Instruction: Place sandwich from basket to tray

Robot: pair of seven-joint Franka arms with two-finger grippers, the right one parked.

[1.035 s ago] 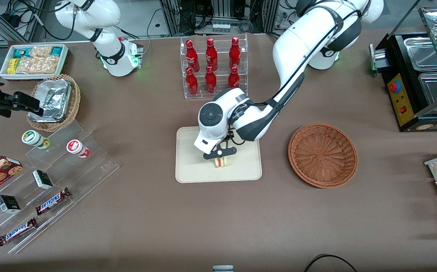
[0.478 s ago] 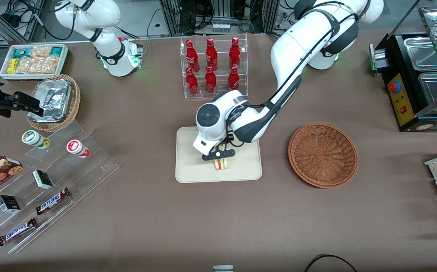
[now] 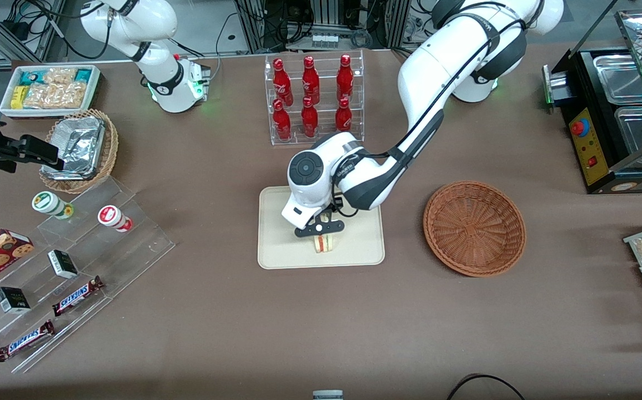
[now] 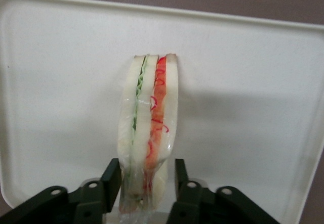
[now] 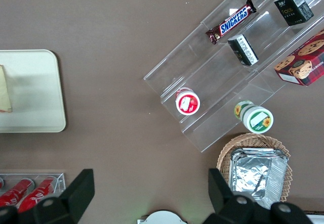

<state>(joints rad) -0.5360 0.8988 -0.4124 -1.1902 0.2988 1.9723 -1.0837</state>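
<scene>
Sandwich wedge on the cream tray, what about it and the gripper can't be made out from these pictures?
- Front view: the left arm's wrist covers most of the triangular cream-bread sandwich; only its striped cut edge shows above the flat cream-beige tray.
- Left wrist view: the sandwich's near end sits loose between the gripper fingers and runs off the picture edge.
- No view settles whether the sandwich touches the tray.
</scene>
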